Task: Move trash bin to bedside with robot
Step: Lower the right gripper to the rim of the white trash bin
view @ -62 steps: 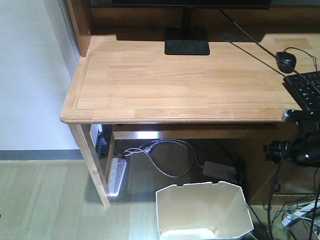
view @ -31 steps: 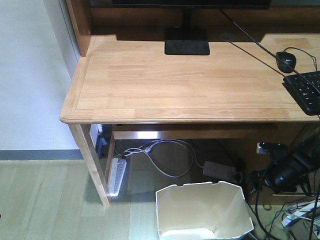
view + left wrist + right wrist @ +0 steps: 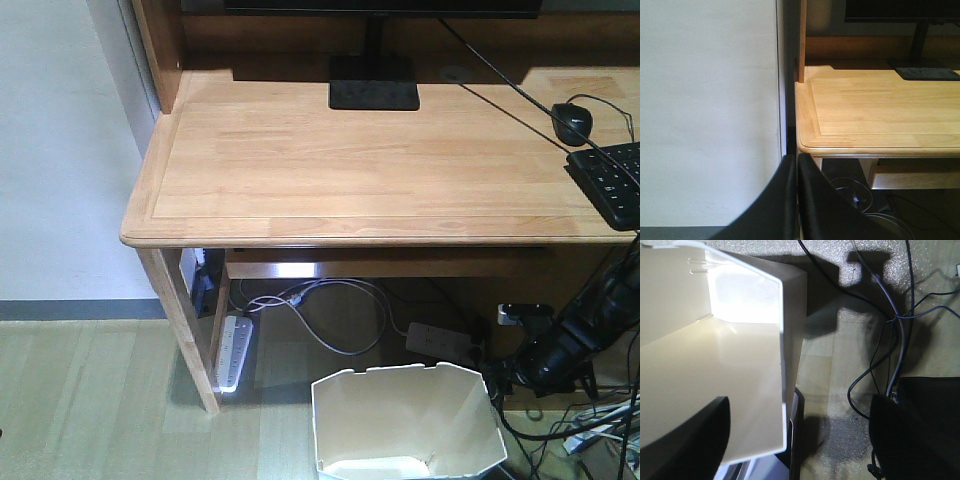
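Note:
The white trash bin stands on the floor in front of the desk, at the bottom of the front view. Its cream inside and right wall fill the left of the right wrist view. My right gripper hangs low at the bin's right rim. In the right wrist view the right gripper is open, with one finger above the inside of the bin and the other above the outside of the wall. My left gripper is shut and empty, pointing toward the desk's left corner from a distance. The bed is out of view.
The light wooden desk holds a monitor stand, a mouse and a keyboard. Power strips and cables lie under it. More cables and a black box lie right of the bin. A white wall is at the left.
My right arm has come down from the desk edge and moved left to the bin's right rim. The bin and the desk have not moved.

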`<state>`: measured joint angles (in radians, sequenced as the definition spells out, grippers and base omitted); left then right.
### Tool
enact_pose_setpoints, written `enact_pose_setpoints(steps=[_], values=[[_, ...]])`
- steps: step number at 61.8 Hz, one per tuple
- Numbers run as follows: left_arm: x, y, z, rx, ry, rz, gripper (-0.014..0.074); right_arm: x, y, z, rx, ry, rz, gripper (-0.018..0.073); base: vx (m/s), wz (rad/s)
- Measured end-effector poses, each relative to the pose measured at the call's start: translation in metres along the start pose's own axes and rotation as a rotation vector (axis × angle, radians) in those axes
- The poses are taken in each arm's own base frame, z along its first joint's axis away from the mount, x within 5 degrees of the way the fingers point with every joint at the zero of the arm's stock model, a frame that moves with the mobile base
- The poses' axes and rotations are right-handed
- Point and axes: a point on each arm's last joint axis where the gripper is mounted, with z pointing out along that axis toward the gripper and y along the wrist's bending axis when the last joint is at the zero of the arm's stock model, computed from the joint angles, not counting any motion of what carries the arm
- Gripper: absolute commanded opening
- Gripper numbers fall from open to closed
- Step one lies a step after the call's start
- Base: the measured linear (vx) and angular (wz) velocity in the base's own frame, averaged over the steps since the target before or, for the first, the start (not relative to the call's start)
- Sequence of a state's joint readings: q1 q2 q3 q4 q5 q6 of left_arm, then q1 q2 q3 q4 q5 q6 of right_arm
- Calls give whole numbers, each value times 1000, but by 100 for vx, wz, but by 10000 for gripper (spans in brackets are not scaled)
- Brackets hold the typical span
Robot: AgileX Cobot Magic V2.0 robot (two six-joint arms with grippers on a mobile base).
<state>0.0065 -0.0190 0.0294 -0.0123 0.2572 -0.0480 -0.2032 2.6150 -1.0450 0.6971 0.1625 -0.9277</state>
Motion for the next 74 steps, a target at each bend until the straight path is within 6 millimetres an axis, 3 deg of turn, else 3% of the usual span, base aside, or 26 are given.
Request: enact_pose_setpoints(steps=[16, 33, 45, 65, 74], values=[[0, 0, 0, 0, 0, 0, -6, 2, 0, 35, -11, 34, -5, 549, 0, 0], [0, 0, 0, 0, 1, 0, -6, 7, 20, 64, -8, 65, -30, 549, 0, 0], [0, 0, 0, 0, 1, 0, -6, 12, 17, 81, 5, 78, -15, 549, 0, 0], [0, 0, 0, 0, 1, 0, -6, -16, 19, 91, -67, 31, -14, 458, 0, 0], [0, 0, 0, 0, 1, 0, -6, -17, 20, 101, -93, 39, -1, 398, 0, 0]])
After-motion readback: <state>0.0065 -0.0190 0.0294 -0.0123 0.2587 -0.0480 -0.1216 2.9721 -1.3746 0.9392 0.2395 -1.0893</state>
